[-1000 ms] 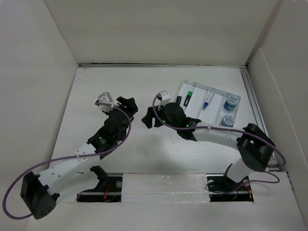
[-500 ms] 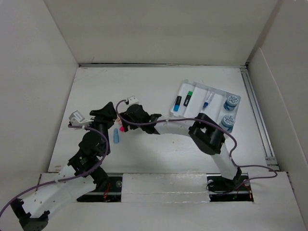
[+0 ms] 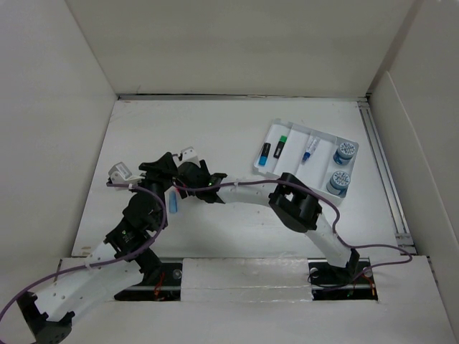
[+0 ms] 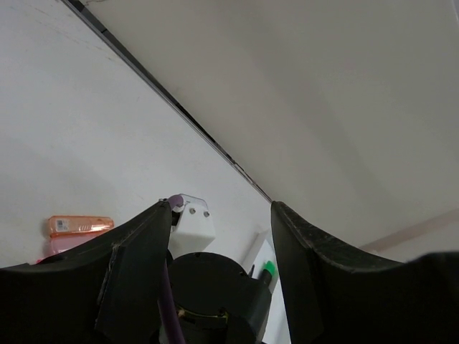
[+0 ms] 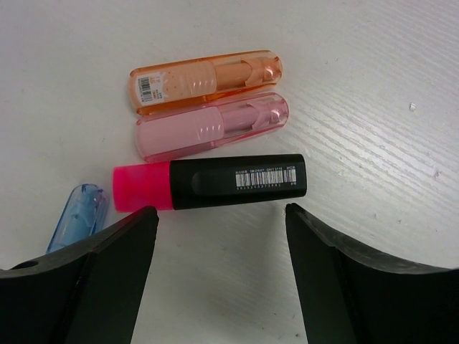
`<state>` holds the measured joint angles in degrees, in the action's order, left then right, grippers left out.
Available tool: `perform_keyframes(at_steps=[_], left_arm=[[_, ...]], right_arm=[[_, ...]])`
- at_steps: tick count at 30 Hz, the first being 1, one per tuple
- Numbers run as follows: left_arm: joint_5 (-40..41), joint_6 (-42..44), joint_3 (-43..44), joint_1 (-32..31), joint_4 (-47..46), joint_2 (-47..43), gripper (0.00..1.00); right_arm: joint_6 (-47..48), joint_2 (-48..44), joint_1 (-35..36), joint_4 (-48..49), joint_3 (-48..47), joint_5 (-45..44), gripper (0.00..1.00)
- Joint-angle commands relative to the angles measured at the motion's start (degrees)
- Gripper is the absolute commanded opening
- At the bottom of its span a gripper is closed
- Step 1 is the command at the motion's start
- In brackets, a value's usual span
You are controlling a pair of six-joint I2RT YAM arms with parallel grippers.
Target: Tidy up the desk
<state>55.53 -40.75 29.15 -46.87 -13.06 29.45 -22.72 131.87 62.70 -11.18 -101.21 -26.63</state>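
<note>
The white desk (image 3: pixel 237 122) carries a loose group of pens at its left middle. In the right wrist view they are a black highlighter with a pink cap (image 5: pixel 211 183), a clear pink tube (image 5: pixel 211 125), a clear orange tube (image 5: pixel 204 79) and a clear blue tube (image 5: pixel 75 218). My right gripper (image 5: pixel 219 211) hangs open just short of the pink highlighter, holding nothing. From above, the right gripper (image 3: pixel 183 188) hides the pink pens; only the blue tube (image 3: pixel 173 203) shows. My left gripper (image 3: pixel 161 168) is open and empty beside it, looking at the right wrist.
A white compartment tray (image 3: pixel 323 140) at the back right holds a blue highlighter (image 3: pixel 265 154), a green highlighter (image 3: pixel 281 147), a pen (image 3: pixel 310 149) and two round blue jars. The right arm's elbow (image 3: pixel 294 204) stretches across the middle. White walls close three sides.
The right arm has swung from beside the tray across to the left, over the loose pens. The left arm drew back to the left, then edged towards the right gripper.
</note>
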Motion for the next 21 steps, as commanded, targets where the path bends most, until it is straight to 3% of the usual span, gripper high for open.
perform_keyframes(at_steps=[1, 8, 11, 13, 15, 16, 17, 18, 19, 21], left_arm=[[-0.68, 0.5, 0.12, -0.33, -1.44, -0.36, 0.53], [0.01, 0.59, 0.03, -0.33, -1.27, -0.36, 0.53], [0.2, 0.41, -0.14, -0.33, -1.09, -1.06, 0.53], [0.46, 0.5, -0.23, -0.33, -1.09, -1.5, 0.53], [0.9, -0.02, -0.14, -0.33, -0.48, -1.94, 0.52], [1.16, -0.12, -0.14, -0.33, -0.21, -2.55, 0.52], [1.68, -0.38, -0.49, -0.33, -0.12, -3.43, 0.52], [1.69, -0.38, -0.49, -0.33, 0.14, -3.44, 0.52], [2.04, -0.9, -0.75, -0.33, 0.4, -4.57, 0.51], [2.57, -1.43, -1.02, -0.33, 0.75, -5.54, 0.51]], right_arm=[[-0.39, -2.93, 0.94, 2.39, 0.83, -1.49, 0.77], [3.73, -0.83, 0.24, 3.17, -3.38, -0.11, 0.82], [3.82, -2.49, 0.23, 5.19, -2.07, 2.46, 0.78], [3.74, -3.9, 0.23, 7.21, 1.35, 2.99, 0.62], [3.82, -5.57, 0.23, 9.85, 3.38, 3.6, 0.58], [4.08, -5.57, 0.23, 10.04, 3.21, 3.69, 0.48], [4.87, -4.62, 0.23, 8.91, 1.47, 3.95, 0.3], [4.88, -3.91, 0.23, 8.89, 1.45, 3.96, 0.3], [5.05, -3.21, 0.23, 8.2, -0.9, 4.22, 0.04], [5.41, -1.54, 0.23, 6.61, -2.85, 4.66, 0.0]])
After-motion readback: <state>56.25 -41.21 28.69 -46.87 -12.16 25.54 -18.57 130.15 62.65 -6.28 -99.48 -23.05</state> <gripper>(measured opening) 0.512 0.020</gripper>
